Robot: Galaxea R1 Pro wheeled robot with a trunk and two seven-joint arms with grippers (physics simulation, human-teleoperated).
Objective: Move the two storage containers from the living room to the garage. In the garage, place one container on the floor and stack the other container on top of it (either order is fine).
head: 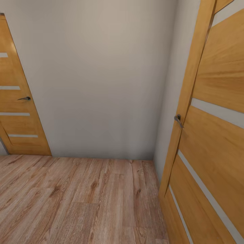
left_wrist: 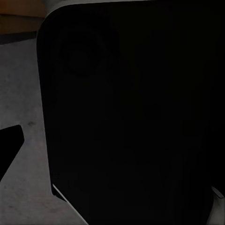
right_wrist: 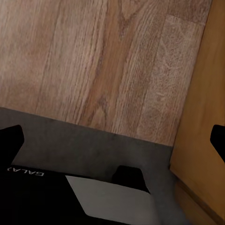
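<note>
The two storage containers are out of view. My right gripper [right_wrist: 115, 140] is open, its black fingertips [right_wrist: 11, 139] at opposite edges of the right wrist view with nothing between them. Below it light wood planks [right_wrist: 93, 61] meet a grey strip of floor [right_wrist: 84, 140]. In the left wrist view one black fingertip [left_wrist: 9, 150] of my left gripper [left_wrist: 112, 150] sits at the frame's edge over mottled grey floor [left_wrist: 23, 93]. That gripper reads as open and empty, close against a dark panel of my own body [left_wrist: 136, 108].
A plain white wall [head: 101, 78] closes the space ahead. A shut orange-wood door [head: 17, 108] with frosted strips stands at the left. An open door leaf of the same kind [head: 217, 135], handle [head: 178, 119], stands close on the right. Light wood plank floor [head: 84, 200] lies ahead.
</note>
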